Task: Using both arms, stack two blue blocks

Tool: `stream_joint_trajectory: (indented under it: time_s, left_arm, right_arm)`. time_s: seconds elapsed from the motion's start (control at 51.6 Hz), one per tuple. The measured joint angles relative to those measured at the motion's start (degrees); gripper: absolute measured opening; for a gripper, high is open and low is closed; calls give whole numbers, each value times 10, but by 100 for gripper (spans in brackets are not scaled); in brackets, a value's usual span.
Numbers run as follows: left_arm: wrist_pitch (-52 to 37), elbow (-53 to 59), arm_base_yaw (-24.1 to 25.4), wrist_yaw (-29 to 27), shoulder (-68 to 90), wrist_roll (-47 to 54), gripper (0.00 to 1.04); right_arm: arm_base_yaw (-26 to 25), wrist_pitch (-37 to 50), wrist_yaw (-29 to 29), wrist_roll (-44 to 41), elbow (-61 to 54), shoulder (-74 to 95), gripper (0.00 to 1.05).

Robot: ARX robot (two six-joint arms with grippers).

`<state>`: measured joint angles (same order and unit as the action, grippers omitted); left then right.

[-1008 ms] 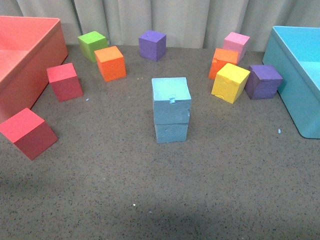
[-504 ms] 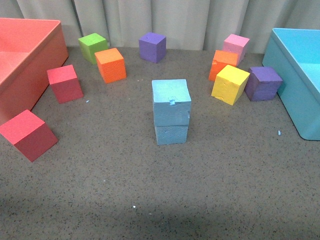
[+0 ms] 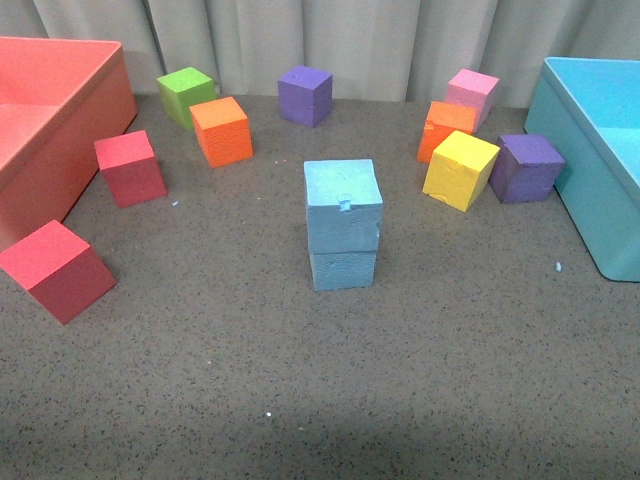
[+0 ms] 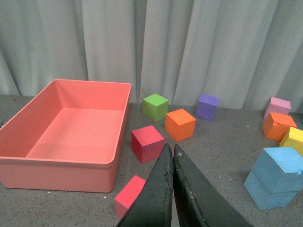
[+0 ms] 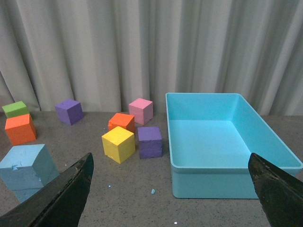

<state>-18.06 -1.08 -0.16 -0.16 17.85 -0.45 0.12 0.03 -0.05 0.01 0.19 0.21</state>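
The two sky-blue blocks stand stacked in the middle of the table. The upper block [image 3: 342, 203], with a small nick at its front top edge, sits on the lower block [image 3: 343, 267]. The stack also shows in the left wrist view [image 4: 277, 176] and the right wrist view [image 5: 26, 169]. Neither arm is in the front view. My left gripper [image 4: 170, 147] is shut and empty, away from the stack. My right gripper [image 5: 170, 163] is wide open and empty, its fingers [image 5: 66, 194] spread apart.
A red bin [image 3: 85, 95] stands at the left, a turquoise bin [image 3: 560, 125] at the right. Red cubes [image 3: 128, 165] [image 3: 55, 268] lie left. Green [image 3: 184, 90], orange [image 3: 220, 128], purple [image 3: 305, 93], pink [image 3: 472, 90], orange [image 3: 445, 122], yellow [image 3: 460, 165] and purple [image 3: 526, 163] cubes lie behind. A curtain closes the back.
The scene shifted slightly in the front view a second ago; the stack and cubes stay in place.
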Motion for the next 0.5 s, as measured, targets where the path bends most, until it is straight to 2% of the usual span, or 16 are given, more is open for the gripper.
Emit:
stream_joint_trajectory:
  time_s: [0.446, 0.504]
  left_arm:
    - [80, 0, 0, 0, -80, 0, 4]
    - [150, 0, 0, 1, -132, 0, 4]
  right_arm:
    - [0, 0, 0, 0, 0, 0, 95]
    - [0, 0, 0, 0, 0, 0, 95]
